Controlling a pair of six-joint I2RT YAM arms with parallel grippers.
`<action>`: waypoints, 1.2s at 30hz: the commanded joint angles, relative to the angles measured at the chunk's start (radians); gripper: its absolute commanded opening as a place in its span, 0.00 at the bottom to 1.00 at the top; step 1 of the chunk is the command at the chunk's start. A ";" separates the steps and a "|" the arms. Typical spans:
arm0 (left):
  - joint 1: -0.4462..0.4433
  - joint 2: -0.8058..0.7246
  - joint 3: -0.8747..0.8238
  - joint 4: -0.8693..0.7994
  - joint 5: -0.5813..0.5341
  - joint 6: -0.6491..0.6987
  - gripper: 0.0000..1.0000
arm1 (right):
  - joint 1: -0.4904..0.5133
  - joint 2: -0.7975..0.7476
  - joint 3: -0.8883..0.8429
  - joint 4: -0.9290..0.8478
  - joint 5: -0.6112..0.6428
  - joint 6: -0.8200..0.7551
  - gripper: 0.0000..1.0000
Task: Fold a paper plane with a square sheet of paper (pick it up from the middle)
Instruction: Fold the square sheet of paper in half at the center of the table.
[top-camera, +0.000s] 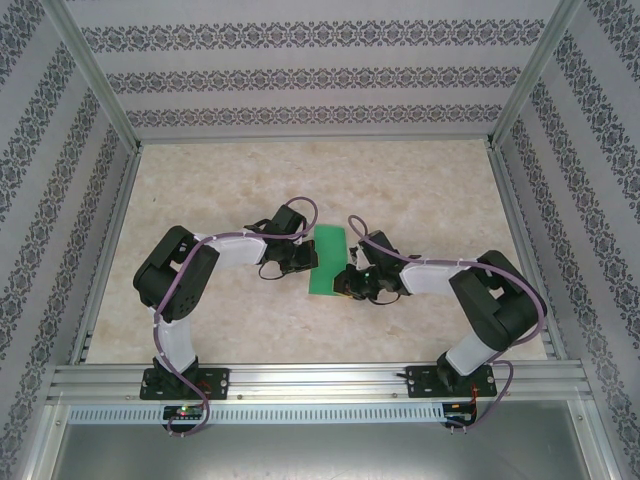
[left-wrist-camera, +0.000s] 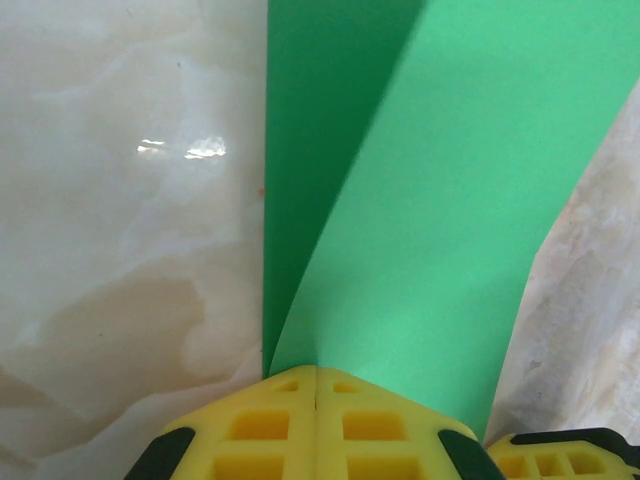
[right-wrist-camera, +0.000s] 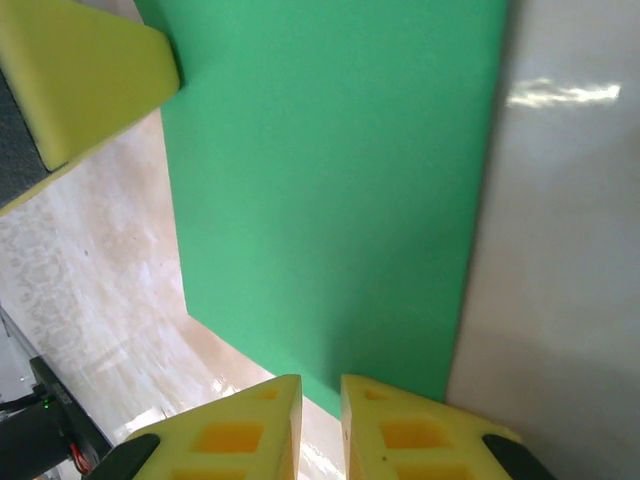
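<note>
left wrist | left fingers (left-wrist-camera: 260, 430) pinch green paper (left-wrist-camera: 450, 200) | flap curled up

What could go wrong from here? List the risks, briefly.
1. The left pincer is shut on one edge of the green paper, whose flap curves up unsupported. It could land skewed and crease off line.
2. The right pincer sits at the paper's edge with a slim gap. Its hold is unclear, so the paper may slide on the glossy table.
</note>
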 joint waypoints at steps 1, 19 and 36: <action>-0.016 0.026 0.000 -0.092 -0.031 0.026 0.00 | -0.034 -0.075 0.070 -0.064 0.043 -0.037 0.18; -0.015 0.031 0.001 -0.094 -0.031 0.028 0.00 | -0.125 0.216 0.211 -0.029 0.053 -0.120 0.19; -0.015 0.034 0.005 -0.103 -0.029 0.040 0.00 | -0.162 0.229 0.337 -0.018 -0.019 -0.112 0.20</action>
